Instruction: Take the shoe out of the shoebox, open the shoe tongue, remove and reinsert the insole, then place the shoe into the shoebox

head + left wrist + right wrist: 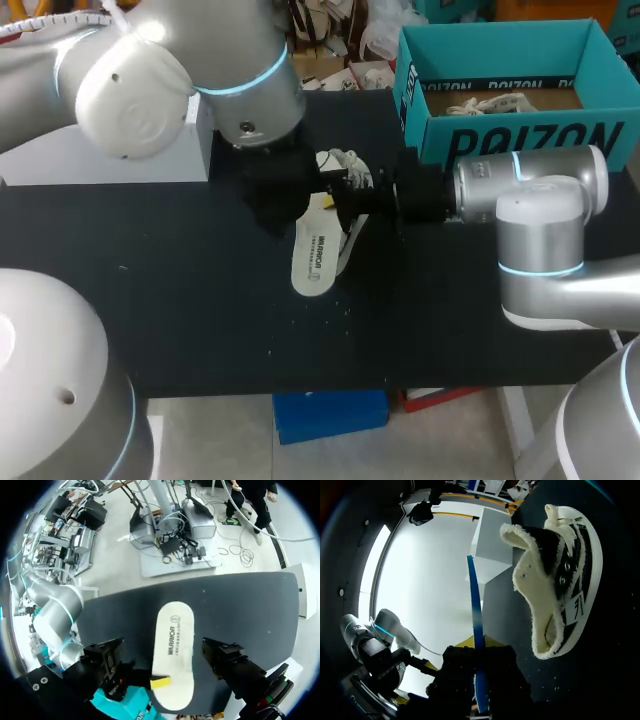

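Note:
A white insole (318, 250) with dark print hangs over the black table (150, 300), and my right gripper (348, 198) is shut on its far half. In the left wrist view one yellow tip of that gripper (160, 682) pinches the insole (175, 650). My left gripper (162, 647) stands open above it, one finger on each side and neither touching. From the right wrist the insole (476, 630) shows edge-on as a thin blue strip in my right gripper (478, 672). The black-and-white shoe (560, 580) with fleece lining lies beside it on the table, and in the head view the shoe (343, 162) is just behind the grippers.
The teal shoebox (500, 130) stands open at the back right, with white laces (490, 101) showing inside. A white box (100, 160) sits at the table's back left. Small crumbs (310, 320) lie near the front of the table.

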`<state>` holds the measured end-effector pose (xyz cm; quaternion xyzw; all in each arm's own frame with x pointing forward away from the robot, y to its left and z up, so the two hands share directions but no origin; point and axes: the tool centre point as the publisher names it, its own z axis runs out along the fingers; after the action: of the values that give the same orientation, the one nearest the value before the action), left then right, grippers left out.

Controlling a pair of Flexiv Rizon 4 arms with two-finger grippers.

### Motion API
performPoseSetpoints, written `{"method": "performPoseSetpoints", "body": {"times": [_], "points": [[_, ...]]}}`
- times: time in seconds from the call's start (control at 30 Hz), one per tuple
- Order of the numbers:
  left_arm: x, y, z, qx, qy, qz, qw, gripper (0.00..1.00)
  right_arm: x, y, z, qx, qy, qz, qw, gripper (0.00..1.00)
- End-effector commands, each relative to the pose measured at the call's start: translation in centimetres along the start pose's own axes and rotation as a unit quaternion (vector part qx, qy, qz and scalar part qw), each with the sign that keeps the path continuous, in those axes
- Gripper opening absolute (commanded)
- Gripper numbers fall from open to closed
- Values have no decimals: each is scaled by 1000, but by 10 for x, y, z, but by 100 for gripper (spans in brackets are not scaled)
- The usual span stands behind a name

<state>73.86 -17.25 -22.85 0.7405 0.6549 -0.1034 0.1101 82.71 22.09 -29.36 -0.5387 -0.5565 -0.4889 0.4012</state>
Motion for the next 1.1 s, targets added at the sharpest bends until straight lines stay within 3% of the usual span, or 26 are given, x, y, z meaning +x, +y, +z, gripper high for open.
{"method": "performPoseSetpoints", "body": {"times": [0.03, 0.6, 0.77, 0.9, 1.0, 1.1], "points": [[35, -11, -3, 55, -250, 49, 965, 100, 0, 0, 2, -1, -1, 0, 1000, 0], [35, -11, -3, 55, -250, 49, 965, 100, 0, 0, 2, -1, -1, 0, 1000, 0], [42, -8, 15, 38, -346, 35, 937, 100, 0, 0, 2, -1, -1, 0, 1000, 0], [43, -9, 16, 7, -380, 45, 924, 100, 0, 0, 2, -1, -1, 0, 1000, 0], [48, -5, 13, 16, -436, 20, 900, 100, 0, 0, 2, -1, -1, 0, 1000, 0], [48, -5, 13, 16, -436, 20, 900, 100, 0, 0, 2, -1, -1, 0, 1000, 0]]}}
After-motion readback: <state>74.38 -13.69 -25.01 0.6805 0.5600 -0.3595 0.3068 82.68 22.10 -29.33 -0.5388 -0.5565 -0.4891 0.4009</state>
